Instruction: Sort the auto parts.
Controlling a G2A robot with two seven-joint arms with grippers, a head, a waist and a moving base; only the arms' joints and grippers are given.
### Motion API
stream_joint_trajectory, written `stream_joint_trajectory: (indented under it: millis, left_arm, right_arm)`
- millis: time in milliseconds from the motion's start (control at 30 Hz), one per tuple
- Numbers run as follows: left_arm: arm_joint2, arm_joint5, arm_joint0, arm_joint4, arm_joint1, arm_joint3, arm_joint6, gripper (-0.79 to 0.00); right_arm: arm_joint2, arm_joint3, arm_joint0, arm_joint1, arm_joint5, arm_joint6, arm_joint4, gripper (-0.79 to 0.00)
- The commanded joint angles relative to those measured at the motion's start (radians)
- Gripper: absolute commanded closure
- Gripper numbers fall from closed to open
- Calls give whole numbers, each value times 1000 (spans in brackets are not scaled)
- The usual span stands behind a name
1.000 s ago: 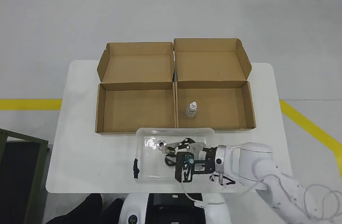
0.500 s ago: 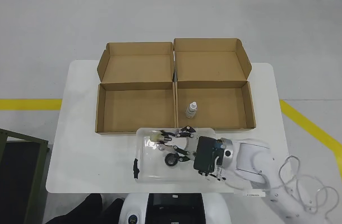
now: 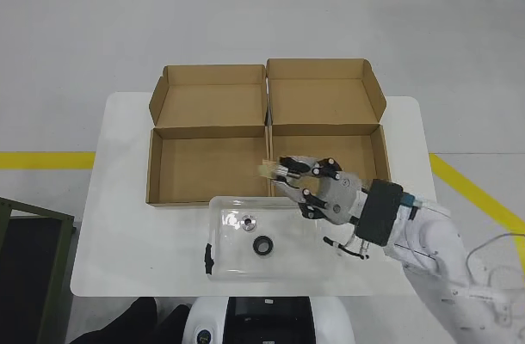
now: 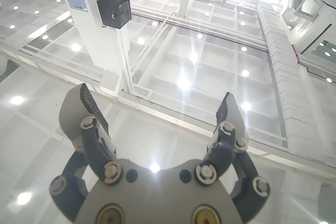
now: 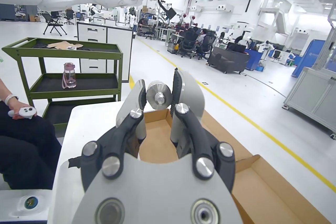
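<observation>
Right gripper (image 5: 159, 88) is clamping a yellowish cylindrical part with a silver end, with a cardboard box (image 5: 262, 191) lying beneath. Left gripper (image 4: 155, 90) is gaping wide, gripping nothing.

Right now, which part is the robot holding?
The yellowish cylindrical part with a silver end, pinched between the right arm's fingers; the black ring lies in the clear tray.

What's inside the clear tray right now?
Two parts show in the clear tray: a small silvery piece and a black ring. The right gripper covers the tray's far right corner, so that spot cannot be checked.
</observation>
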Motion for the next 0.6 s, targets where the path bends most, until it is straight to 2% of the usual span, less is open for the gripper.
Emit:
stream_joint_trajectory:
  millis: [0, 333, 567]
  left_arm:
    - [0, 0, 0, 0, 0, 0, 0, -785]
    - [0, 0, 0, 0, 0, 0, 0, -785]
    - [0, 0, 0, 0, 0, 0, 0, -785]
  right_arm:
    - [23, -11, -2, 0, 6, -11, 4, 0]
    - [103, -54, -42, -2, 55, -82, -15, 0]
    - [111, -52, -48, -6, 37, -132, -50, 0]
